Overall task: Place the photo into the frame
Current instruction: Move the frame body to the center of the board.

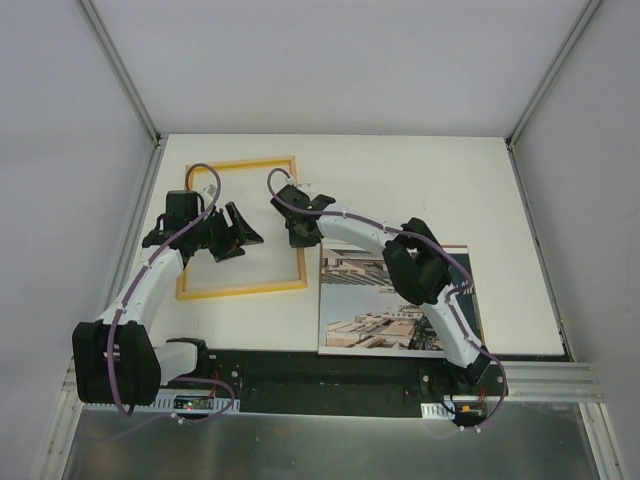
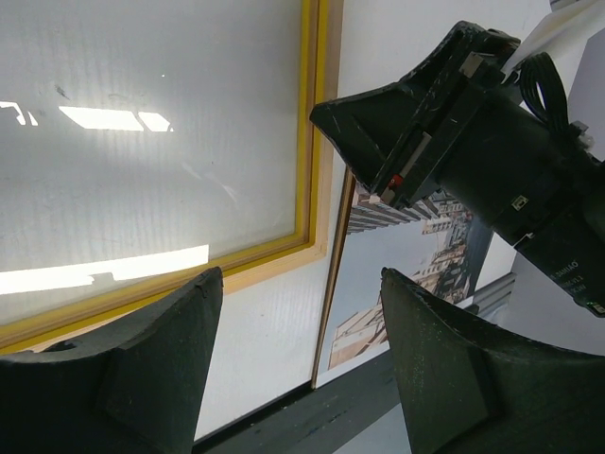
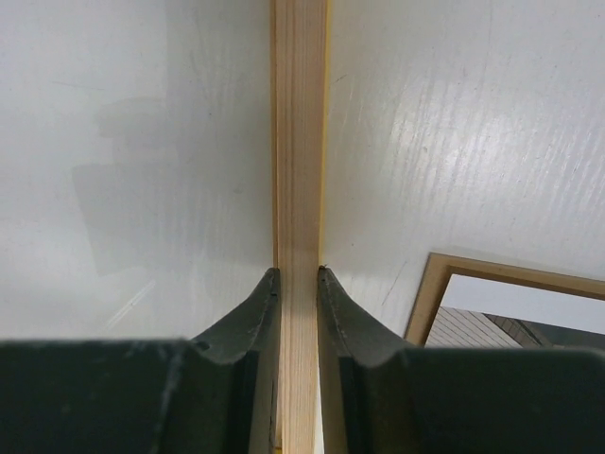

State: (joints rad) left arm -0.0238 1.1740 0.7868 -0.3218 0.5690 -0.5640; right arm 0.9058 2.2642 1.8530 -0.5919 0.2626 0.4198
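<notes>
We see the frame (image 1: 240, 164) lying flat on the white table (image 1: 430, 190) at ten o'clock in the overhead view, its right rail clamped between the fingers of the right gripper (image 3: 298, 274). The photo (image 1: 360, 330) lies picture side up at four o'clock of the frame, just beside its lower right corner. A thin brown board (image 2: 328, 293) edges the photo's left side and the right arm (image 1: 415, 265) crosses above its upper right part. The left gripper (image 1: 238, 236) hangs over the frame's opening, at nine o'clock of the right one, jaws apart and holding nothing.
</notes>
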